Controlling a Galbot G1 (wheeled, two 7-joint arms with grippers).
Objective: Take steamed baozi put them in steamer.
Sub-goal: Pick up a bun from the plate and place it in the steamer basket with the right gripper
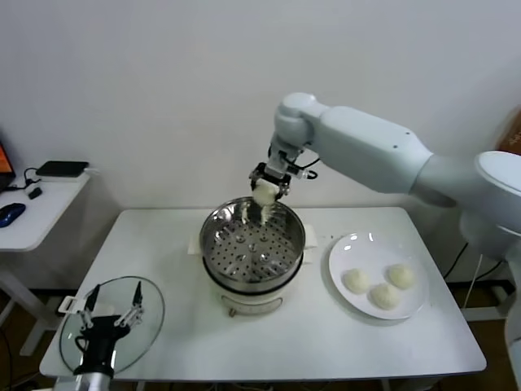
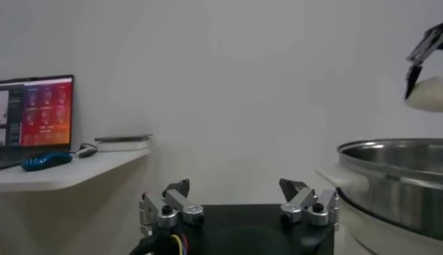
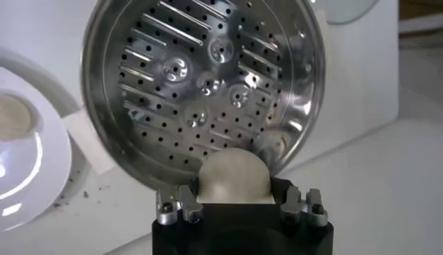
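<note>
One baozi (image 1: 264, 193) was clamped in the right gripper (image 1: 266, 192), held just above the far rim of the steamer (image 1: 252, 244). Its perforated tray lay below and nearer the robot. Beside the steamer, the left gripper (image 1: 112, 308) waited open and empty.

This looks like a lab or office test room. A bare white wall (image 1: 163, 98) backs a white table (image 1: 326, 326), and at the left a side desk (image 1: 32, 220) carries a monitor (image 2: 34, 114) and blue mouse (image 1: 10, 213).

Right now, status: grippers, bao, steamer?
Right gripper shut on bao, above steamer back rim. Left gripper open, parked over lid. Three bao on plate. Tray bare.
</note>
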